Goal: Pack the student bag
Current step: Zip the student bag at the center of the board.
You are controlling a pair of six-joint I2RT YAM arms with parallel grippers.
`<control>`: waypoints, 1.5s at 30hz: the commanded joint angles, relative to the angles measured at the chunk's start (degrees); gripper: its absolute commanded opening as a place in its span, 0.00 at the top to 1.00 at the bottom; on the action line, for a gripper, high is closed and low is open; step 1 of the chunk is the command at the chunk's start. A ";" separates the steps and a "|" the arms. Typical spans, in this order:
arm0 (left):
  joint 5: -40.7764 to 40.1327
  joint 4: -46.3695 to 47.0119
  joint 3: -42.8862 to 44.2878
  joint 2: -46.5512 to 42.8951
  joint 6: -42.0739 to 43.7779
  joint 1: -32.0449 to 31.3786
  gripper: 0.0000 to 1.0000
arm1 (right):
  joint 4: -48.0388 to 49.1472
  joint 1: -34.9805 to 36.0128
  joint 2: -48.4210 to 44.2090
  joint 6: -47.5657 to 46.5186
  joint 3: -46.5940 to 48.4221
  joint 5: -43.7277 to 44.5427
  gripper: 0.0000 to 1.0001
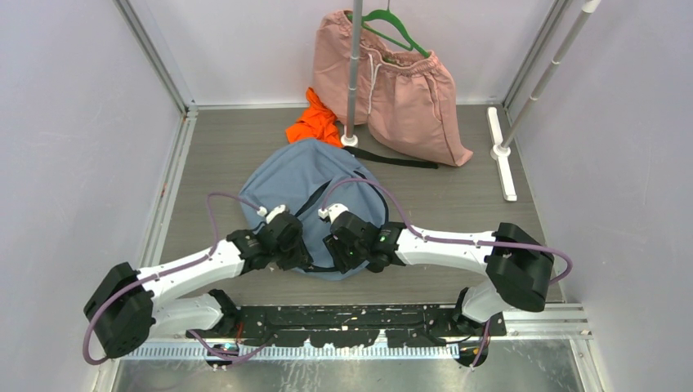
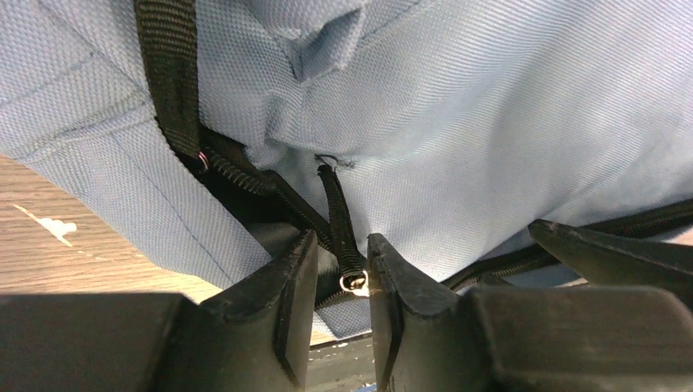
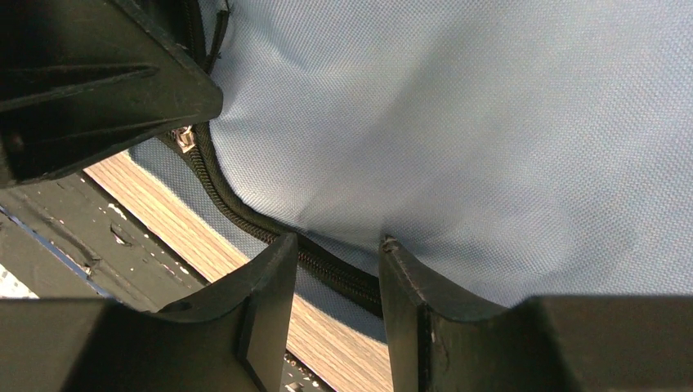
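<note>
The grey-blue student bag (image 1: 315, 192) lies flat on the wooden floor in the middle of the top view. Both grippers are at its near edge. My left gripper (image 2: 342, 241) straddles a black zipper pull cord (image 2: 337, 212) ending in a metal ring (image 2: 353, 282). The ring touches the right-hand finger and a gap shows on the other side. My right gripper (image 3: 337, 243) has its jaws apart over the bag's black zipper line (image 3: 327, 265), fingertips against the fabric. From above, the left gripper (image 1: 288, 245) and right gripper (image 1: 343, 245) sit close together.
Pink shorts (image 1: 409, 90) hang on a green hanger (image 1: 400, 33) from a rack pole (image 1: 353, 73) at the back. An orange cloth (image 1: 315, 122) lies behind the bag, a black strap (image 1: 400, 161) beside it. A white pole (image 1: 539, 90) leans at the right. Walls enclose both sides.
</note>
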 commanded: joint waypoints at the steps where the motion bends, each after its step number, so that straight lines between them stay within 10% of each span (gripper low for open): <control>1: -3.30 -2.17 2.27 2.14 -0.06 -0.22 0.73 | 1.65 0.43 -0.69 0.01 0.15 0.61 0.53; 9: -4.04 -2.48 2.55 0.55 -0.03 -0.22 1.00 | 0.92 0.41 -0.59 -0.16 0.43 1.45 0.54; 33: -5.51 -7.63 3.68 -15.22 1.37 -0.17 1.00 | 6.70 0.40 -11.26 -4.72 -0.75 -9.12 0.49; 45: -6.47 -10.59 6.27 -18.98 0.22 -0.15 1.00 | 8.45 2.89 -1.31 -8.86 4.78 -13.62 0.47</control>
